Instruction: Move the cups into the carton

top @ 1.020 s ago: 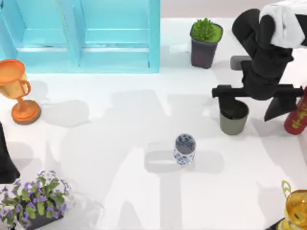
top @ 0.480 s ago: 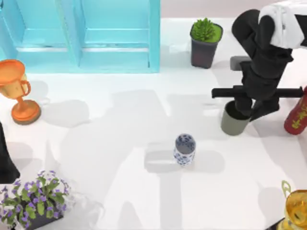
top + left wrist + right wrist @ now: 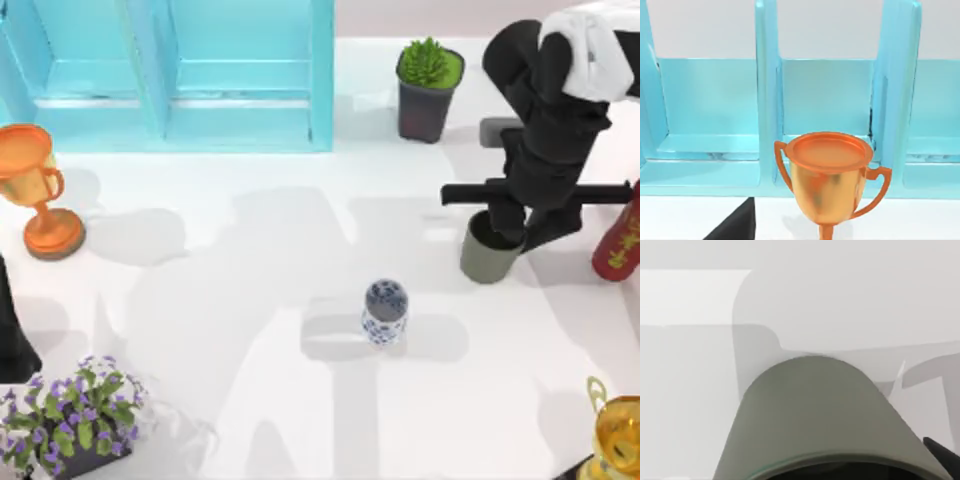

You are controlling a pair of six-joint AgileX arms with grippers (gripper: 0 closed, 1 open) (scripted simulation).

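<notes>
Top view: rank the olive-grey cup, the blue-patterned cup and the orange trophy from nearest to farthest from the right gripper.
Measured from the right gripper:
1. Olive-grey cup, directly at the jaws, table's right.
2. Blue-patterned cup, mid-table, nearer the front.
3. Orange trophy, far left edge.

The right arm [image 3: 560,120] covers part of the rim of the olive-grey cup [image 3: 488,255], so from above it is not possible to tell how the jaws stand on it. In the right wrist view this cup [image 3: 825,420] is cut by the picture's edge, and its mouth shows as a thin dark strip. The red bottle [image 3: 622,240] and the gold trophy [image 3: 618,435] are both cut by the right edge of the top view. The flower pot [image 3: 65,425] is cut by the bottom edge. The left arm [image 3: 12,335] shows as a dark piece at the left edge. The orange trophy [image 3: 832,175] loses its foot in the left wrist view.
</notes>
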